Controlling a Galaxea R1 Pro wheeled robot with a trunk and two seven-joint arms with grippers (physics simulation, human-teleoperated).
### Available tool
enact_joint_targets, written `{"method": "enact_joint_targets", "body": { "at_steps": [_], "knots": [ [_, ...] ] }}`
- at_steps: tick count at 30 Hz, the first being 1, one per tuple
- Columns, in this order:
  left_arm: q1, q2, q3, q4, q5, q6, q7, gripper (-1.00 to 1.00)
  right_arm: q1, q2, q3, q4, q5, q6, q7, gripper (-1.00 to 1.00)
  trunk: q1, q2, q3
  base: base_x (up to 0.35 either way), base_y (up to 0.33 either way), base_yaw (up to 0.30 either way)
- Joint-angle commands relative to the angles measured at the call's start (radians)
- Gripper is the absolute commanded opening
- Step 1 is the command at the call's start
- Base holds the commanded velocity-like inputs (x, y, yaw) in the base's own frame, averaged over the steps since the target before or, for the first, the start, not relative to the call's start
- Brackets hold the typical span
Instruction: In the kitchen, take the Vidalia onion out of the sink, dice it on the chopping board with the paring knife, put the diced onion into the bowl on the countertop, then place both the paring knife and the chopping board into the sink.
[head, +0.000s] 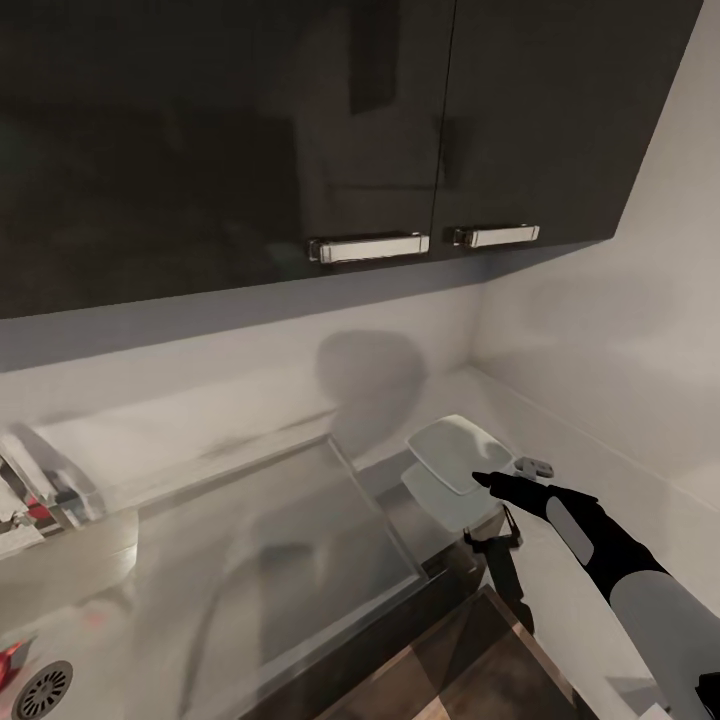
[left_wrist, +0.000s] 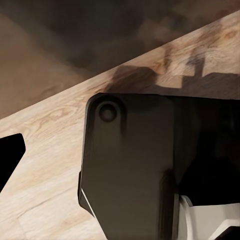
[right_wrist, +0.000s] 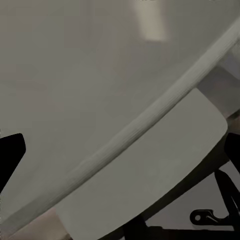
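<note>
So on the left there's the sink (head: 60, 640) with its round drain strainer, and something red poking in at its edge, can't say what. Mid-right, the bowl (head: 455, 455) sits on the countertop (head: 590, 470) by the corner, with the right gripper (head: 485, 481) just reaching its rim; can't tell if the fingers are apart or together. Chopping board (head: 470, 660) is below it. Looks like the dump-the-onion step, though no pieces are visible. The next move needs a steady approach over the dish.

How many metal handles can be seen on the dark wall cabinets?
2: a longer handle on the left door's lower edge, a shorter handle on the right door's. Others may lie outside the picture.
</note>
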Motion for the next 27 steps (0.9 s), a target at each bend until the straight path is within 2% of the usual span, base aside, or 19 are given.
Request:
{"method": "enact_joint_targets", "body": {
  "at_steps": [1, 8, 27],
  "knots": [
    [0.000, 0.000, 0.000, -0.001, 0.005, -0.001, 0.000, 1.00, -0.001, -0.001, 0.004, -0.001, -0.004, 0.003, 0.000, 1.00, 0.001, -0.002, -0.002, 0.001, -0.001, 0.000],
    [0.000, 0.000, 0.000, -0.001, 0.005, -0.001, 0.000, 1.00, -0.001, -0.001, 0.004, -0.001, -0.004, 0.005, -0.001, 1.00, 0.001, -0.002, -0.004, 0.000, 0.000, 0.000],
    [0.000, 0.000, 0.000, 0.000, 0.006, -0.001, 0.000, 1.00, -0.001, -0.001, 0.003, -0.001, -0.004, 0.006, -0.001, 1.00, 0.001, -0.002, -0.029, 0.000, 0.000, 0.000]
  ]
}}
